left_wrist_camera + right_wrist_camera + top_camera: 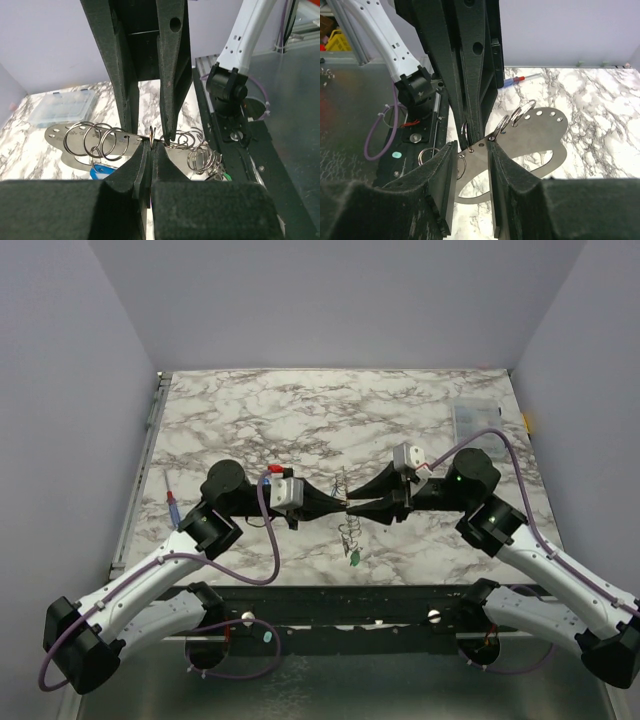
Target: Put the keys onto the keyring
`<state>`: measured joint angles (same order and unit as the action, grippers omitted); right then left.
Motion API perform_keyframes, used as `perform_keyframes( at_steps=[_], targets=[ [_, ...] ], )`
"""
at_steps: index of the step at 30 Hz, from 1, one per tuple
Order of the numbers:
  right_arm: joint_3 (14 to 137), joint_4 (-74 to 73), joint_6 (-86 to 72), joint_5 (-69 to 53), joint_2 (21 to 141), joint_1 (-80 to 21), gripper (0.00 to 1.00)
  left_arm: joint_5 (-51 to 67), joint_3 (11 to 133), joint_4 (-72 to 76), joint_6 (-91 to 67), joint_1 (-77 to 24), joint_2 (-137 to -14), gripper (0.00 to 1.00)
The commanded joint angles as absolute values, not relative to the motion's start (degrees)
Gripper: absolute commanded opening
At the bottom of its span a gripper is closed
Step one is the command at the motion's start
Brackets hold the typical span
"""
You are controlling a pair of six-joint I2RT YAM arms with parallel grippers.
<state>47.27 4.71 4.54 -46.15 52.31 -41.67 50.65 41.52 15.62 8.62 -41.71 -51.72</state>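
The keyring (540, 135) — stiff, slick and light, I judge, trailing loose loops (95, 140) and a green key (354, 560) — is held above the table (250, 410), best gripped at its flat middle, where my right gripper (472, 155) is still closing across it and my left gripper (151, 150) pinches its edge

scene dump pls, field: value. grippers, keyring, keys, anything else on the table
left gripper: shut on a small split ring at the keyring's edge
right gripper: jaws partly open at the middle of the keyring, not gripping it yet
keyring: aloft between both arms, several rings through its holes
green key: bottom of the dangling ring chain
blue key: hangs under the keyring
screwdriver: on the table, left side
plastic box: far right of the table
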Motion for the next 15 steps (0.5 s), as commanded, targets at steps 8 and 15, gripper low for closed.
perform_keyframes(
  at_steps=[8, 15],
  targets=[
    [48.51, 6.48, 5.19, -47.11, 51.80, -42.06, 0.26, 53.32, 39.82, 32.84, -2.47, -41.92, -50.98, 0.00],
    [48.60, 7.65, 4.59, -47.62, 51.78, -42.02, 0.09, 53.43, 38.93, 36.34, -4.86, -41.89, -51.71, 0.00]
  ],
)
